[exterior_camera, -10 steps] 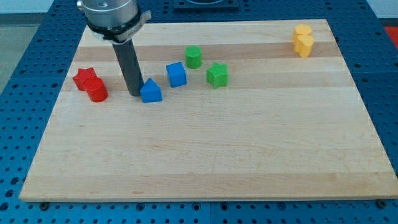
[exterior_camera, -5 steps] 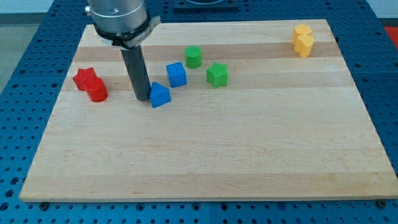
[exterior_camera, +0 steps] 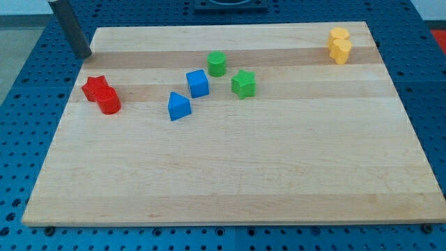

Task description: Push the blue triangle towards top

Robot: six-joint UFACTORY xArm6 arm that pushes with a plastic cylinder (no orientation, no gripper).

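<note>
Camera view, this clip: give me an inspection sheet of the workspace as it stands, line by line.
Surface: wooden board on a blue perforated table.
Job's things: blue triangle left of centre, just below-left of the blue cube; whether they touch, cannot tell.
Clutter: red star against red cylinder at the view's left; green cylinder and green star near centre; two yellow blocks together at top right.
Hand: none; my tip is off the board's top-left corner, close behind the red star.
Cables: nothing seen.
Surroundings: grey areas seen beyond the table.
</note>
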